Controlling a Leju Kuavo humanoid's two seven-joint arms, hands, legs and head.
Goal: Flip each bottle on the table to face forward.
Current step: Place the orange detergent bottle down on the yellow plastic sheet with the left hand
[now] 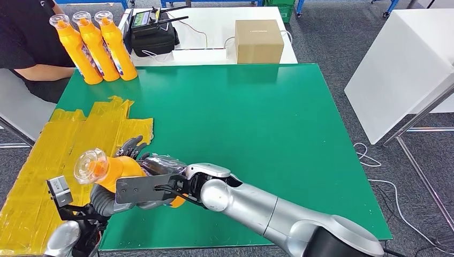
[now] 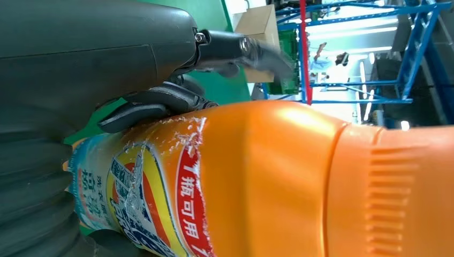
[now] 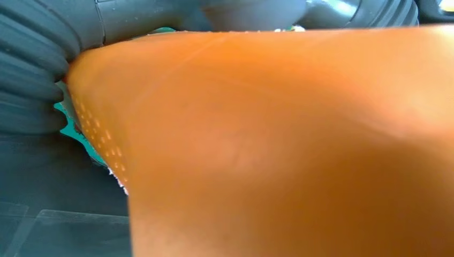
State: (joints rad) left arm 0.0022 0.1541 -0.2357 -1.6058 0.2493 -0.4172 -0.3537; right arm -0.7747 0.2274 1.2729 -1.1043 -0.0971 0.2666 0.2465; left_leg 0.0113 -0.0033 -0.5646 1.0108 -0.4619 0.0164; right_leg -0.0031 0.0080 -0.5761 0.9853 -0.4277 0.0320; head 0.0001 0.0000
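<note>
Orange plastic bottle w/ clear cap [image 1: 110, 170] gripped by both left hand [image 1: 107, 198] & right hand [image 1: 152, 187], fingers wrapped round; glossy label could slip mid-handover.

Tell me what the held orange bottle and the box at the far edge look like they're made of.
The held bottle looks like glossy orange plastic, with moulded ridges and a shiny printed label film; its cap seems clear plastic. The box looks like matte brown cardboard, plain and dull.

Grey carpet floor [image 1: 321, 32], white table [image 1: 214, 32]
</note>
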